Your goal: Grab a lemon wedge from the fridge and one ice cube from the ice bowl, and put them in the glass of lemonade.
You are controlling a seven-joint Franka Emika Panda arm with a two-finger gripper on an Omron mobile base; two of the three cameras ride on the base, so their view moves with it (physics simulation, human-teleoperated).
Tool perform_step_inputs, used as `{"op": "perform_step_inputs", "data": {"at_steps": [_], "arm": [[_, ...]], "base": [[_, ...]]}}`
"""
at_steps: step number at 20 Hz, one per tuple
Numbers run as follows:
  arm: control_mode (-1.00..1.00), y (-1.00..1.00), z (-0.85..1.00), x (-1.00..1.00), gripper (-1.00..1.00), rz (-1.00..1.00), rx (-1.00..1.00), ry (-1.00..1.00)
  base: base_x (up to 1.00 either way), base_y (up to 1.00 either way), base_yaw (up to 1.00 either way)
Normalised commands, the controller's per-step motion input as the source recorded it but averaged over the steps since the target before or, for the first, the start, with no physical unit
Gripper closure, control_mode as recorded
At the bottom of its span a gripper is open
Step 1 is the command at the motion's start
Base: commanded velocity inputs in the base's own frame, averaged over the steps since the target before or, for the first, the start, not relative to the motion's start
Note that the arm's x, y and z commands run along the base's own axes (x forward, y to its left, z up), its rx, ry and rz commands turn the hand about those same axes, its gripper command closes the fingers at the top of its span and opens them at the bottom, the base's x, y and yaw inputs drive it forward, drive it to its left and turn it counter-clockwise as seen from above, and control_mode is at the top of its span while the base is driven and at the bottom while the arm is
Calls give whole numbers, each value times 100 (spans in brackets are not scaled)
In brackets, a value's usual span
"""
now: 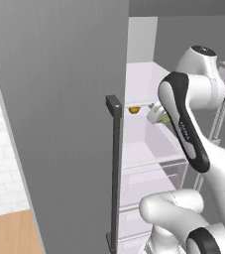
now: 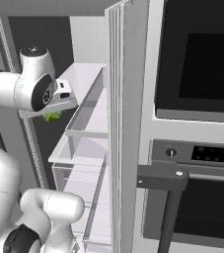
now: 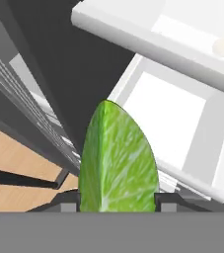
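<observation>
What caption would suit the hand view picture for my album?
Gripper clamped on a green lemon wedge, with the open fridge's white shelves beyond.

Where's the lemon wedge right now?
The lemon wedge sits between the gripper fingertips in the hand view; from the left base view it shows beside the arm's dark-panelled link, in front of the open fridge shelves.

the arm [image 1: 203,149] is built of smooth, rounded glossy white shells, with a long dark grey to black curved panel [image 1: 183,121] along one link, bearing faint pale lettering too small to read. a black cap [image 1: 203,49] tops the upper joint, and dark rings mark the joints lower down [image 2: 24,237]. a round dark disc [image 2: 42,94] sits in one joint's side. the hand [image 2: 61,94] is white and boxy with small dark marks.
</observation>
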Motion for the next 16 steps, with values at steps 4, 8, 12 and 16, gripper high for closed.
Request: {"op": "perform_step_inputs", "data": {"at_steps": [4,8,12,16], "arm": [[-100,26,-17,-98,100,-7,0,1],[-100,-9,-36,-64,100,-17,2,0],[-100,-25,-32,-51,100,-24,8,0],[-100,-12,-18,-33,100,-27,7,1]], "base": [[0,0,0],[0,0,0],[0,0,0],[0,0,0]]}}
